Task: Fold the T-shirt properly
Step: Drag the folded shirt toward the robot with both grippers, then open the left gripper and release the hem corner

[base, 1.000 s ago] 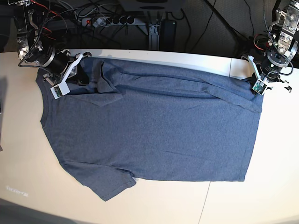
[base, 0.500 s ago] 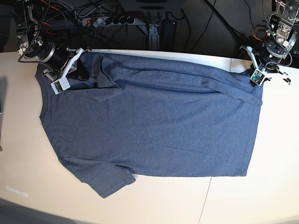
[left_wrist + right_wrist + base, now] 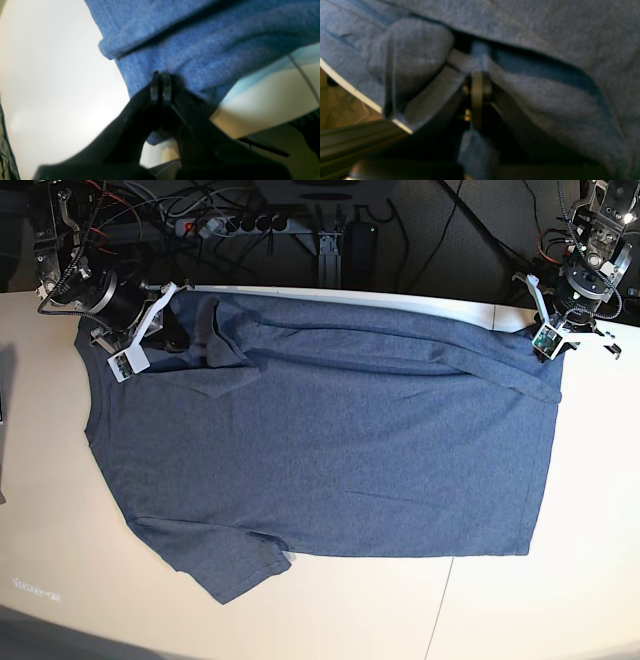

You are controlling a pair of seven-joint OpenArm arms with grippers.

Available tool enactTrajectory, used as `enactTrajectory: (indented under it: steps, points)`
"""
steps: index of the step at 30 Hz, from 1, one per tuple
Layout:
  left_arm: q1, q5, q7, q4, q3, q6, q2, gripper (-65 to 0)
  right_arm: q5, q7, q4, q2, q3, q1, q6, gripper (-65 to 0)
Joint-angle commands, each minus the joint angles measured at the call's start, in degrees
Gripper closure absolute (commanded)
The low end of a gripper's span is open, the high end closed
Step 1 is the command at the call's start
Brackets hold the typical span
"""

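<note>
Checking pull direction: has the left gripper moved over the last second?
Yes. The left gripper, shut on the T-shirt, moved toward the table's far edge.

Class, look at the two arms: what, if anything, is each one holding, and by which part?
Both hold the blue-grey cotton T-shirt. The left gripper has its jaws shut on the far hem corner; the right gripper pinches bunched cloth at the far sleeve.

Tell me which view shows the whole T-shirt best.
Base view: the T-shirt lies spread across the table, all edges visible. Left and right wrist views show only blurred close-ups of bunched fabric pinched at each hand.
</note>
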Motion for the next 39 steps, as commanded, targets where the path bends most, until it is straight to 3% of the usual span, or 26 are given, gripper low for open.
enactTrajectory:
  steps: [1, 12, 24, 33, 39]
  points:
    - [1.0, -0.4, 3.9, -0.2, 0.2, -0.2, -0.5, 0.0, -2.0, -3.6, 0.1, 1.3, 0.5, -0.5, 0.9, 0.0]
    - [1.9, 0.2, 3.1, -0.2, -2.4, -0.2, 3.7, 0.0, -1.5, -4.0, 0.1, 2.2, 1.2, -1.6, 0.9, 0.0]
    - [0.6, -0.9, 4.3, 0.1, -5.0, -0.2, 3.6, 0.0, -1.5, -3.6, 0.1, 2.2, 1.2, -1.6, 0.9, 0.0]
    - [0.5, -6.5, 7.6, 7.3, -13.6, -0.2, 3.6, 0.0, -1.5, -3.6, 0.1, 2.2, 1.2, -1.3, 0.9, 0.0]
    - [0.4, -10.8, 6.8, 12.1, -20.1, -1.1, 3.6, -14.6, -1.6, -3.6, 0.1, 2.2, 1.2, -1.3, 0.9, 0.0]
